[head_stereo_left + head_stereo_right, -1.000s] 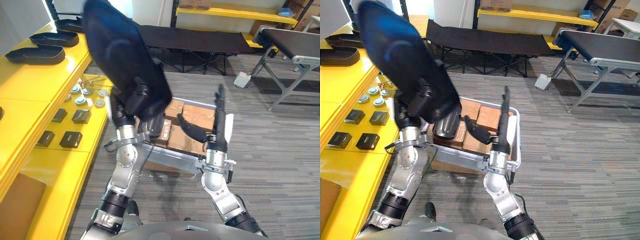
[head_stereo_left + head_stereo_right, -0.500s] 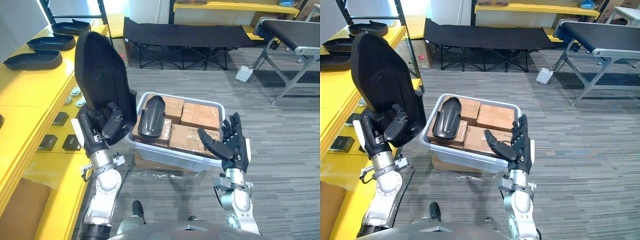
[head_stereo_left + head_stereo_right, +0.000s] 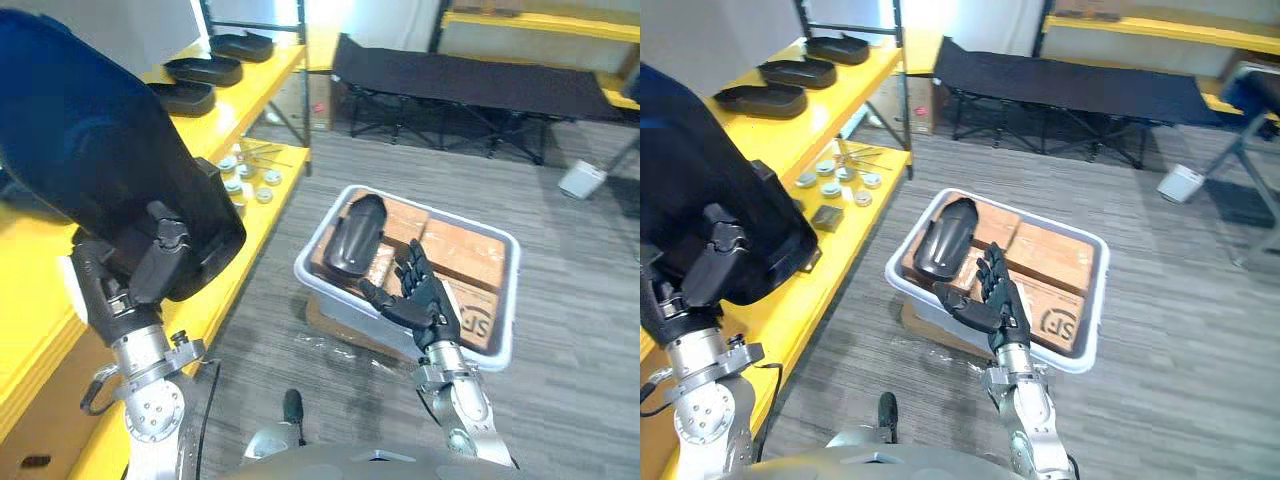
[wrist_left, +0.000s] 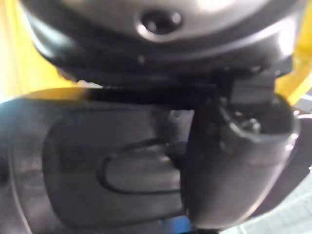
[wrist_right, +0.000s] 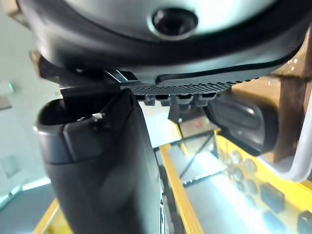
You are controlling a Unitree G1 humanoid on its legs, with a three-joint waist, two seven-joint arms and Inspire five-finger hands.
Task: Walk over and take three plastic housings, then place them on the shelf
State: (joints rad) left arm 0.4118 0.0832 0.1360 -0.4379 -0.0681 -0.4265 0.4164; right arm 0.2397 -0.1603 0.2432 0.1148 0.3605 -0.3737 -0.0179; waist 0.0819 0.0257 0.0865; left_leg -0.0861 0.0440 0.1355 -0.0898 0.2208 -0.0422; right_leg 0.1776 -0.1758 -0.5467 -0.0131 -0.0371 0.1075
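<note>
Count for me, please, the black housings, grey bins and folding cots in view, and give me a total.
Black housings: 6, one held by the left hand, one in the bin, four on the yellow shelf
Grey bin: 1
Folding cot: 1
Total: 8

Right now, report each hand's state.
Left hand: shut on a black housing.
Right hand: open, holding nothing.
</note>
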